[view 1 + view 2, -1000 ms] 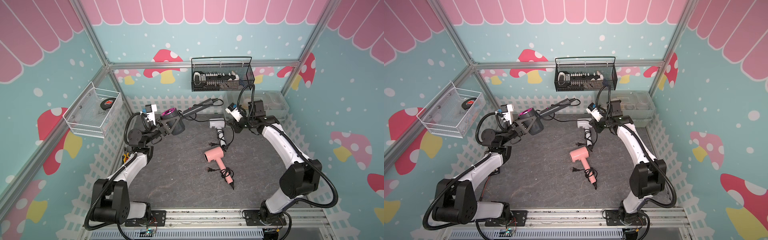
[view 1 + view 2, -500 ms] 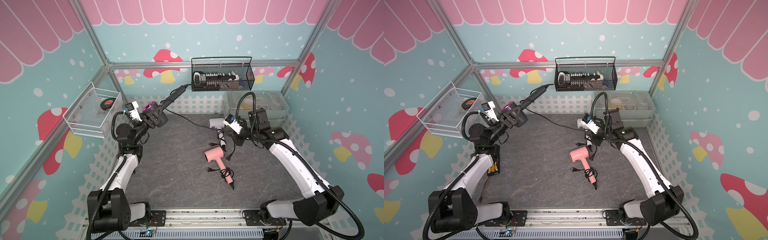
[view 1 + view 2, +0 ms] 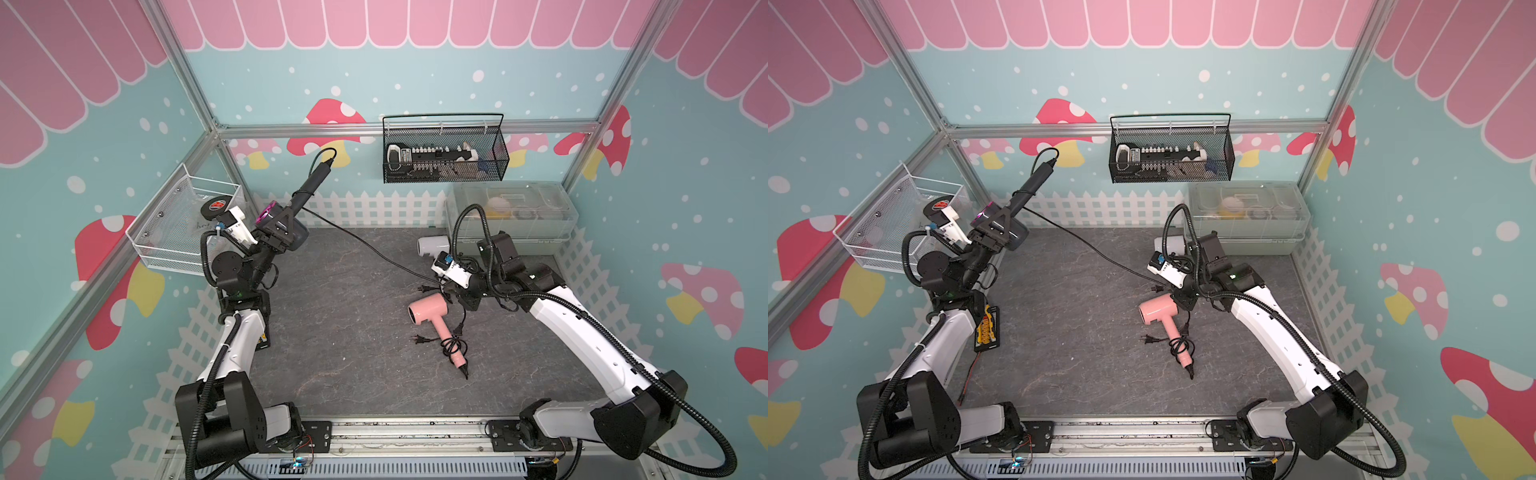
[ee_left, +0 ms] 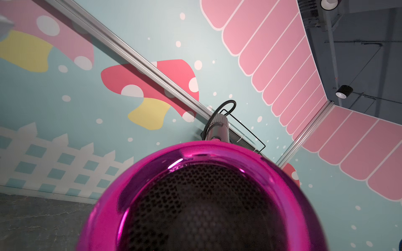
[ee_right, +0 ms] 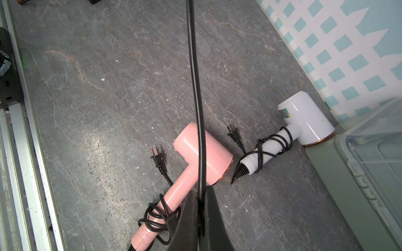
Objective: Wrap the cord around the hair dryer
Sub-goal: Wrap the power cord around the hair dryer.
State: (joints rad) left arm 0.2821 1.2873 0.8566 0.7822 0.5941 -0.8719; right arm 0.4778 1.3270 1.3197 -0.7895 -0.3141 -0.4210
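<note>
A dark grey hair dryer with a magenta rear ring is held in the air at the back left. My left gripper is shut on its barrel. Its handle points up toward the back wall. The black cord loops out of the handle's end and runs down across the table. My right gripper is shut on it, just above the table.
A pink hair dryer and a white one lie below the right gripper, cords wound on their handles. A black mesh basket hangs at the back, a wire basket left, a clear bin back right.
The left arm swung the hair dryer back and to the left, tipping its handle upward. The right gripper drew the cord forward and down, to beside the pink dryer.
</note>
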